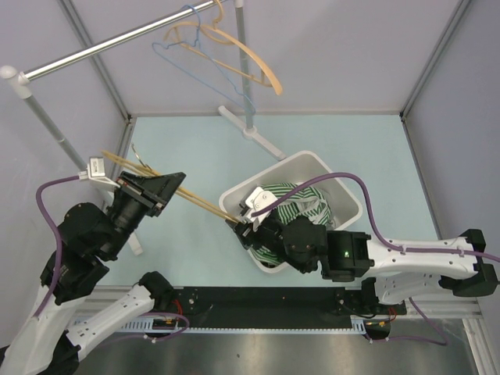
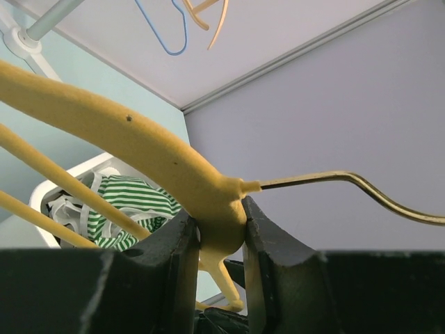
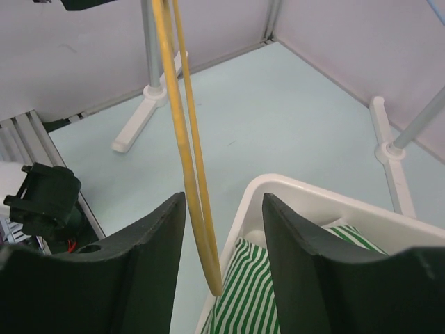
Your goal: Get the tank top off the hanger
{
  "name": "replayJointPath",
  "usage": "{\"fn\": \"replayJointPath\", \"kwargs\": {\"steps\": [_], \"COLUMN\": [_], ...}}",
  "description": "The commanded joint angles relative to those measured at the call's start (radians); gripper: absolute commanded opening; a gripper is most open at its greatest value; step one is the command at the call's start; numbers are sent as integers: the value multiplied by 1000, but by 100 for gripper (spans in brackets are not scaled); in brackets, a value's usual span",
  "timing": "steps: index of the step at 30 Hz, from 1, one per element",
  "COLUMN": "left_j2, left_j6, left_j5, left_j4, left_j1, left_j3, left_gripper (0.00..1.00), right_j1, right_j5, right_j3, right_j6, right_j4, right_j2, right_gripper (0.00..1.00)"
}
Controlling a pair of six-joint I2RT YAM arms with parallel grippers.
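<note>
Left gripper clamped tight on the yellow hanger at its neck to steady it, right gripper spread wide astride the bare hanger tip and gripping nothing, apparently because the striped tank top lies freed in the white bin, lower centre.

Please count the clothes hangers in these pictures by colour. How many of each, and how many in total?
Yellow hanger with metal hook, held by left end effector: 1
Blue wire hanger on the rail: 1
Tan wooden hanger on the rail: 1
Total: 3
</note>
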Motion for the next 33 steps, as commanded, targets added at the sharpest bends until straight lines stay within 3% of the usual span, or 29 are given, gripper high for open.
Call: {"fn": "replayJointPath", "kwargs": {"steps": [1,4,6,9,11,14,15,17,18,22,24,33], "left_j2": [-4,2,-1,0,-3,-13,-21,-39,-64,-122,-139,-231], "left_j6": [-24,-25,-25,-27,-27,-25,-22,-16,-13,22,56,191], "left_j5": [21,27,27,24,21,8,4,-16,-25,-73,-99,-151], "left_j4": [45,51,51,55,55,62,66,78,85,89,71,-6], "left_j1": [6,4,6,6,4,4,6,4,4,4,6,6], "left_j3": [0,0,-3,-7,-13,-29,-33,-56,-64,-90,-84,-41], "left_gripper": [0,0,0,0,0,3,20,38,54,80,86,86], "right_j1": [-7,-5,-4,-2,-2,-4,-2,-8,-19,-80,-115,-350], "right_j5": [5,36,63,80,86,105,118,125,138,111,51,-200], "right_j3": [-53,-86,-106,-136,-149,-152,-147,-137,-132,-75,-49,182], "right_j6": [-24,-27,-27,-44,-53,-67,-73,-85,-90,-82,-56,-21], "right_j4": [122,158,181,236,280,322,331,337,341,330,308,258], "right_j2": [-17,-8,-8,-25,-37,-43,-41,-35,-26,3,17,196], "right_gripper": [52,50,42,26,0,0,0,0,0,0,0,0]}}
